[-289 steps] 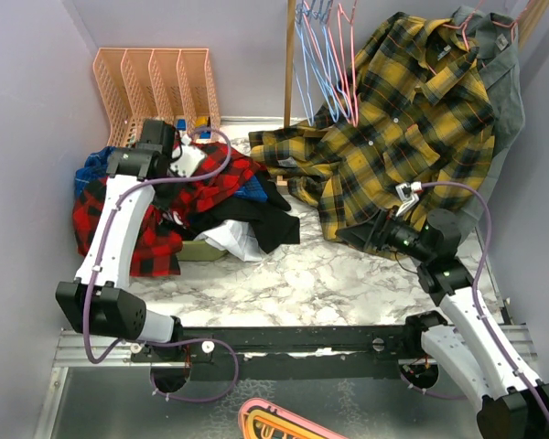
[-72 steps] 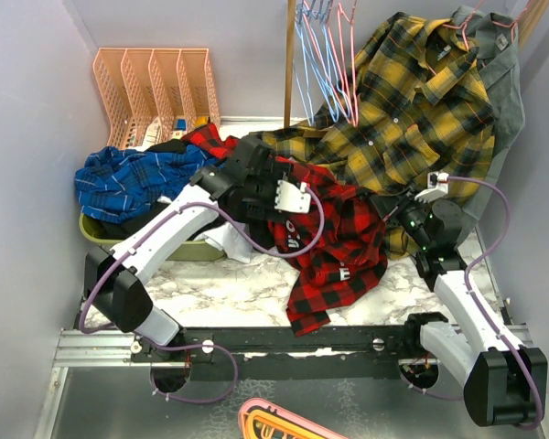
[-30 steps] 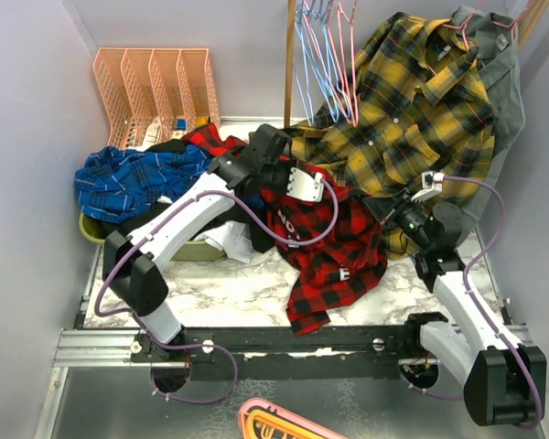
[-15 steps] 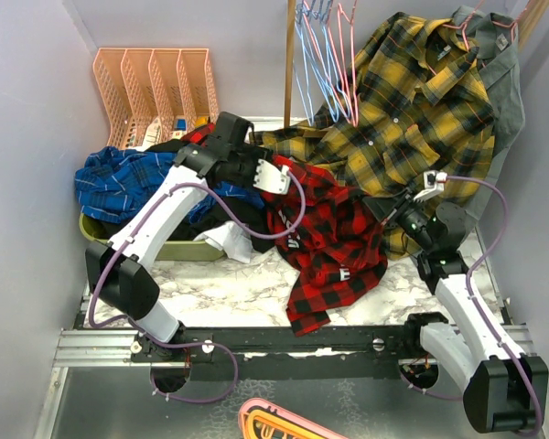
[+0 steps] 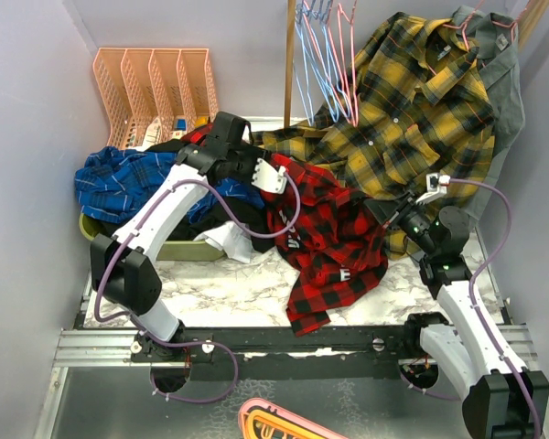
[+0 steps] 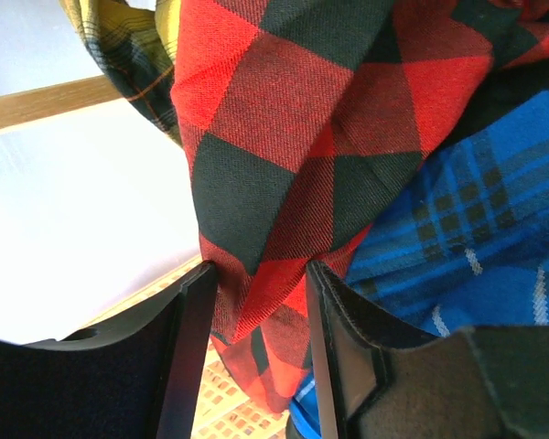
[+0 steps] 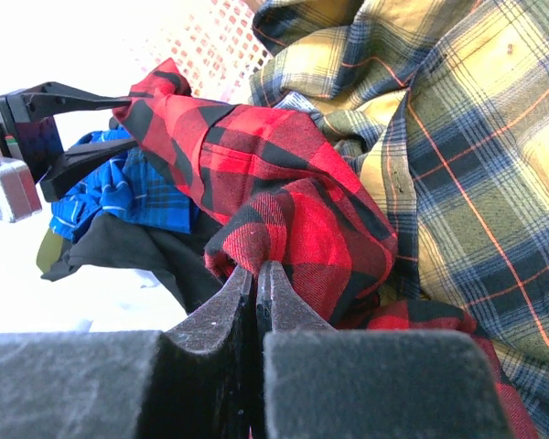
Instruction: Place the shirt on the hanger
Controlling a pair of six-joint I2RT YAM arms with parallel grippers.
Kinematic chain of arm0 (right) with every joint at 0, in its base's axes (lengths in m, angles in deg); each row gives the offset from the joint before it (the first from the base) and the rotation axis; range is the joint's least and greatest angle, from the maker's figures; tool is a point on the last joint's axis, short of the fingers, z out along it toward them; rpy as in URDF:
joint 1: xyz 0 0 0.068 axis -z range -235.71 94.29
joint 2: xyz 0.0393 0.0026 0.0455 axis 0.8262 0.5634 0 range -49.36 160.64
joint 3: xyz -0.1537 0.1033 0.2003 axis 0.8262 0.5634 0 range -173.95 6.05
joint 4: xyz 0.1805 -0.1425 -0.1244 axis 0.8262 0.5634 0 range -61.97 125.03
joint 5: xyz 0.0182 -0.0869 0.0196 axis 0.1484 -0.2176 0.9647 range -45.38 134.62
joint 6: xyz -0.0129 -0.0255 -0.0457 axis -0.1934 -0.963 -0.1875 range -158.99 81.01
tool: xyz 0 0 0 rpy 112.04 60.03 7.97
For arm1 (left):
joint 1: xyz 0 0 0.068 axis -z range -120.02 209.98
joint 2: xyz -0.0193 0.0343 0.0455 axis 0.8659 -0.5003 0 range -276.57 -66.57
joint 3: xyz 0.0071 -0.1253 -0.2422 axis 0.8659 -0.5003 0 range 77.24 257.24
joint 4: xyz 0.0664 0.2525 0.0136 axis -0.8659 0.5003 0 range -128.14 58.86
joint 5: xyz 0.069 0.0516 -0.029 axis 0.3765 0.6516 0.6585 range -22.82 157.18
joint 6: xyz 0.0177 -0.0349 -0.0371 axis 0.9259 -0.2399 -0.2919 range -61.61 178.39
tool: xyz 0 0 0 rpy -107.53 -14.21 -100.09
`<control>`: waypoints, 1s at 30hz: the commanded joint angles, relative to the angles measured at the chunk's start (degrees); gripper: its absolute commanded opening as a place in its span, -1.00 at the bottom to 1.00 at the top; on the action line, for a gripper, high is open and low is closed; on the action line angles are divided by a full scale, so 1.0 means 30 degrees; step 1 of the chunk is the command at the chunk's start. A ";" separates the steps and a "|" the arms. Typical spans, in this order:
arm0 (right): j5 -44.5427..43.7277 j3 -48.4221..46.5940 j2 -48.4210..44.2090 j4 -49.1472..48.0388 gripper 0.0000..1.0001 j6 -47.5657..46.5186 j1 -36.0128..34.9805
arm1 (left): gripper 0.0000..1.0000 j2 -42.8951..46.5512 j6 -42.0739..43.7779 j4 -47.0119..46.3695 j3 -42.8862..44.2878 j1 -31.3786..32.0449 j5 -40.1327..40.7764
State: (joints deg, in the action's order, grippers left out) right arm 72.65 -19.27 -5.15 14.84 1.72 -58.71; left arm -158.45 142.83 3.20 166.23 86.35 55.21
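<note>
The red-and-black plaid shirt point(image 5: 334, 233) hangs from my right gripper over the middle of the table, with white letters showing on it. My left gripper point(image 5: 273, 174) is at its upper left end. In the left wrist view a fold of the shirt point(image 6: 274, 119) hangs between the spread fingers of the left gripper point(image 6: 261, 270), which stands open around it. My right gripper point(image 5: 404, 218) is at the shirt's right edge. In the right wrist view the right gripper point(image 7: 256, 267) is shut on a bunched fold of the shirt point(image 7: 293, 183). A pink-red wire hanger point(image 5: 349, 64) hangs at the back beside blue ones.
A yellow plaid shirt point(image 5: 412, 110) hangs at the back right over a grey garment point(image 5: 505, 82). A blue plaid shirt point(image 5: 128, 178) and black cloth point(image 5: 247, 215) lie on a green bin point(image 5: 178, 249) at the left. A pink file rack point(image 5: 156, 87) and a wooden pole point(image 5: 290, 64) stand at the back.
My left gripper has carried the shirt to the middle, then opened and drawn back to the left to the shirt's upper end. The right gripper has moved a little and closed on the shirt.
</note>
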 commanded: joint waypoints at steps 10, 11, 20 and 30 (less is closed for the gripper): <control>0.1286 -0.1139 -0.0752 0.1380 -0.98 -0.0620 0.0039 | -1.00 0.0616 0.0320 0.2553 0.1309 0.0131 -0.1582; 0.1840 -0.1341 -0.0738 0.1405 -0.98 -0.0631 0.0050 | -1.00 0.1104 0.0217 0.2979 0.1403 0.0096 -0.1552; 0.8196 -0.4361 0.0199 0.0352 -0.98 0.1887 0.0010 | -1.00 0.2680 -0.2273 1.1210 0.5291 -0.0375 -0.2879; 1.1890 -1.1857 0.0897 0.1263 -0.98 0.2775 0.0006 | -1.00 0.2715 -0.8033 1.3407 1.3914 -0.0497 -0.1420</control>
State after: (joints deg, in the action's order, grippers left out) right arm 101.70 -47.38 -3.40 20.48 6.29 -58.71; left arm -150.38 127.44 40.22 197.51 85.17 48.78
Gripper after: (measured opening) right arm 0.020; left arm 0.013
